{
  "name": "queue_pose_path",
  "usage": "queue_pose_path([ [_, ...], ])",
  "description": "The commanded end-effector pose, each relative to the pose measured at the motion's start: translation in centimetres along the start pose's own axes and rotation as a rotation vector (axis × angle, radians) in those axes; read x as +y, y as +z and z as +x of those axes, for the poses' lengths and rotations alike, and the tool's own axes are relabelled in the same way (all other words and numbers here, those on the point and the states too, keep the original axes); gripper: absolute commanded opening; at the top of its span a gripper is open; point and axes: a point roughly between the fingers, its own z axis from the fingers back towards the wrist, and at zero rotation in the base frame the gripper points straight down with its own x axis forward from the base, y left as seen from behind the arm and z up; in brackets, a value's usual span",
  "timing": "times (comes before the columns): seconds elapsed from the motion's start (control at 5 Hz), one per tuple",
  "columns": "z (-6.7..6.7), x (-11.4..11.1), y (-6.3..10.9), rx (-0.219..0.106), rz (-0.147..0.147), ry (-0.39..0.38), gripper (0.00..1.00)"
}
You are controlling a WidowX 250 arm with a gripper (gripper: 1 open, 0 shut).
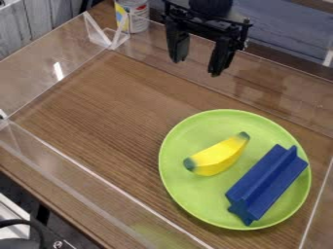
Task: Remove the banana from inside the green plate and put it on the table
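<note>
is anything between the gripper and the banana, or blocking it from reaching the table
Nothing visible does. The gripper hangs open over bare table, apart from the green plate. The banana lies uncovered in the plate; the blue block sits beside it, not on it.

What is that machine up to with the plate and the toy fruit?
Nothing is being handled yet. The robot's gripper hangs open above the far side of the table, holding nothing. The banana lies inside the green plate, beside a blue ridged block that also rests on the plate. The job of moving the banana onto the table has not yet begun.
</note>
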Motion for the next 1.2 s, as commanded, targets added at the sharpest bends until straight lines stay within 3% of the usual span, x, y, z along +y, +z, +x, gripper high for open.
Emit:
queue_pose_path([
  [0.0, 1.1, 0.4, -1.0, 0.001, 0.000, -0.068, 1.00],
  [0.2, 2.0, 1.1, -1.3, -0.001, -0.003, -0.077, 1.00],
  [0.4, 2.6, 2.0, 0.0, -0.039, 0.003, -0.065, 1.00],
  [0.6, 1.6, 1.7, 1.1, -0.043, -0.010, -0.053, 1.00],
  [1.0, 0.6, -1.3, 1.5, -0.044, -0.044, -0.142, 1.00],
])
